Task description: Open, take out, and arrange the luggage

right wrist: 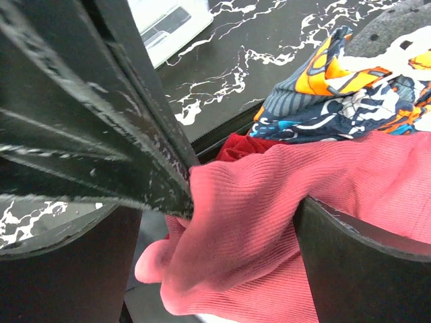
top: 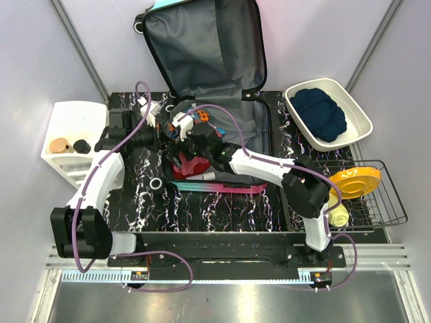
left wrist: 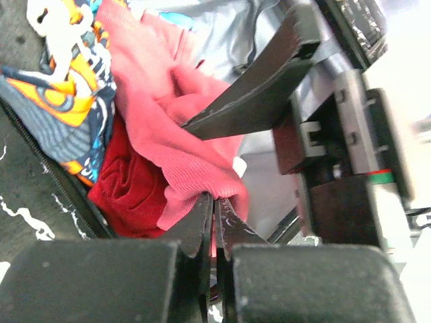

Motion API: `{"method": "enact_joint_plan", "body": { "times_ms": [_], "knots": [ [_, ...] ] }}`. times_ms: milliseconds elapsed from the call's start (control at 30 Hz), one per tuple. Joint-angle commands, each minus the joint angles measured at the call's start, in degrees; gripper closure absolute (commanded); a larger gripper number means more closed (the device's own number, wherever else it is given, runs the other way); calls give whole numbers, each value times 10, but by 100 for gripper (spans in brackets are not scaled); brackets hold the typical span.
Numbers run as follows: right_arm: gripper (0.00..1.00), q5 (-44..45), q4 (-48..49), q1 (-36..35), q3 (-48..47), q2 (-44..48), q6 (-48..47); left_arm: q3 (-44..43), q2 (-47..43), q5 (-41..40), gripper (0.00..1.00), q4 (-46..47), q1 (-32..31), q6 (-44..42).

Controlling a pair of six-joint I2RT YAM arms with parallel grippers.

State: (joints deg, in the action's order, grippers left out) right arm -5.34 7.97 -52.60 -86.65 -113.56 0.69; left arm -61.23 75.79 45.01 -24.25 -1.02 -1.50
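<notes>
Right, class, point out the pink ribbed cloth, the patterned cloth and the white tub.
pink ribbed cloth (right wrist: 269,222), right wrist view, its ribbed middle.
patterned cloth (right wrist: 337,101), right wrist view, its navy-and-orange print.
white tub (top: 357,114), top external view, its right wall.

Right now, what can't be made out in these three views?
luggage lower half, top external: left arm and right arm cover most contents.
right fingers, right wrist: pink cloth fills the gap; clamped or only straddling, unclear.
patterned garment, both wrist views: cut off by frame edges.
two round caps on white shelf, top external: too small to identify.
</notes>
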Motion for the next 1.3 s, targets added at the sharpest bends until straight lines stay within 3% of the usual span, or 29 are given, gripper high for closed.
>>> {"method": "enact_joint_plan", "body": {
  "times_ms": [0,200,367,400,433,533,567,600,667,700,800,900,933,1067,1267],
  "knots": [
    [0,50,28,-1,-12,-2,26,-42,-20,15,100,36,-11,57],
    [4,106,16,-2,7,8,50,-57,-21,24,100,64,-10,108],
    [14,130,14,-2,17,17,49,-64,-22,25,100,86,-11,131],
    [19,130,14,-2,17,18,47,-64,-22,26,100,88,-11,135],
    [30,131,13,-2,17,22,44,-64,-22,27,100,89,-11,137],
    [51,131,13,0,23,39,34,-65,-25,27,100,95,-11,143],
    [69,128,13,4,27,47,32,-69,-25,25,100,97,-11,146],
    [77,123,11,8,31,54,33,-71,-26,27,99,97,-12,146],
    [92,92,-3,28,39,85,49,-79,-26,31,84,94,-12,147],
    [96,76,-8,38,42,96,57,-82,-25,33,57,92,-11,147],
    [100,27,-24,80,71,148,84,-94,-29,37,31,79,-10,138],
    [100,-18,-36,132,104,203,106,-106,-37,36,21,59,-10,120],
    [100,-39,-36,145,113,229,112,-111,-39,35,11,54,-10,115],
    [100,-82,-48,223,148,288,152,-122,-51,25,1,21,-11,81],
    [100,-122,-60,356,152,353,200,-134,-48,27,1,-5,-10,69]
  ]
}}
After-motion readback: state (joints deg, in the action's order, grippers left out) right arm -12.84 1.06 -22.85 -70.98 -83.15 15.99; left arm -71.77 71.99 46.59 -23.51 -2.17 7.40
